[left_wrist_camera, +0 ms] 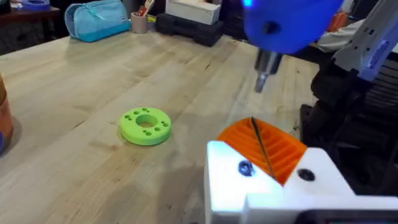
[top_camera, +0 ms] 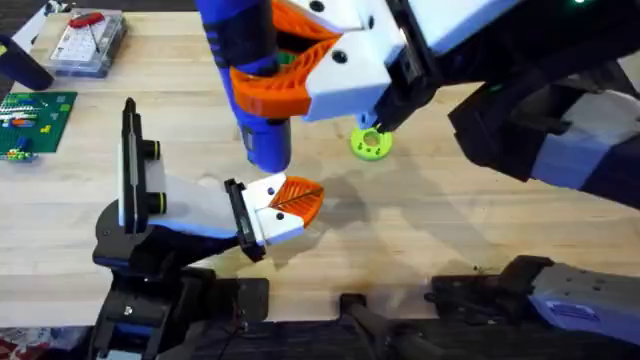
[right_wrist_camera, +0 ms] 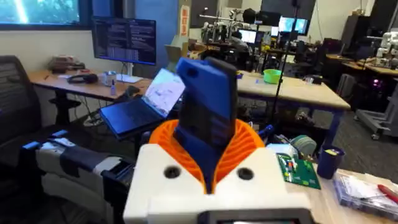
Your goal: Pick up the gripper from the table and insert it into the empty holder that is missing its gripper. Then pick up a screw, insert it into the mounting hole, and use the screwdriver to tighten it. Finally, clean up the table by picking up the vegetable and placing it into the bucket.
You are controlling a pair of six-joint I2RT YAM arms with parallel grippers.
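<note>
Screwdriver (top_camera: 255, 90) clamped in my right jaws (top_camera: 300, 75), held upright over the counter (top_camera: 450, 230), bit down beside the lime-green ring (top_camera: 371, 144). Rigid, smooth plastic barrel, probably light; mid-body grip suits it. My left jaws (top_camera: 295, 200), shut and empty, sit below it. The left wrist view shows the metal bit (left_wrist_camera: 264, 71); overhead hides it.

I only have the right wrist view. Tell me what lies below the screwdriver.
Observer: Bare table. The left wrist view shows the tip of the screwdriver hanging above the wood.
Operator: Give me the nearest thing.
Observer: A lime-green ring lies flat beside it, on the right arm's side.
Operator: Report the left gripper.
Observer: The left gripper sits next to the screwdriver, nearer the bases, with its orange pads pressed together.
</note>
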